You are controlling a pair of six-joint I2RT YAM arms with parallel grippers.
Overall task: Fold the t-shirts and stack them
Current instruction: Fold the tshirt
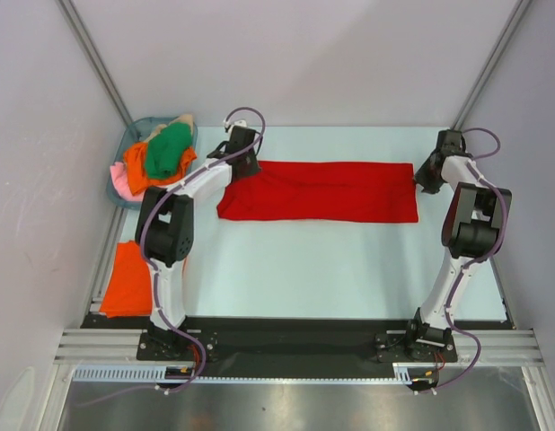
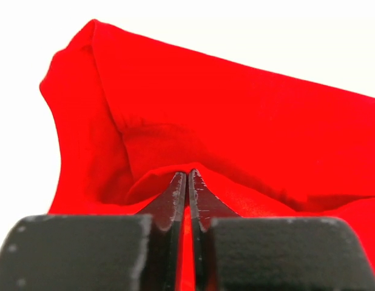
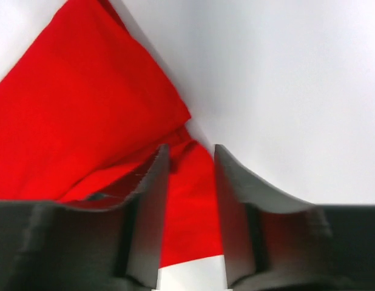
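Cloth limp, light; I'd grab red t-shirt at corners. Left gripper clamped tight on edge; right gripper approx half-open, cloth btwn jaws, no grip.

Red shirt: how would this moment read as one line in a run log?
red t-shirt: long strip on table | left gripper: shut on its left end | right gripper: open at right end

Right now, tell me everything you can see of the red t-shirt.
The red t-shirt is plain, bright red soft cloth, folded into a long flat band lying across the far middle of the table. Its left end is puckered up where the left gripper is shut on a pinch of it. At the right end, the right gripper stands open with the shirt's corner between its fingers. No print shows.
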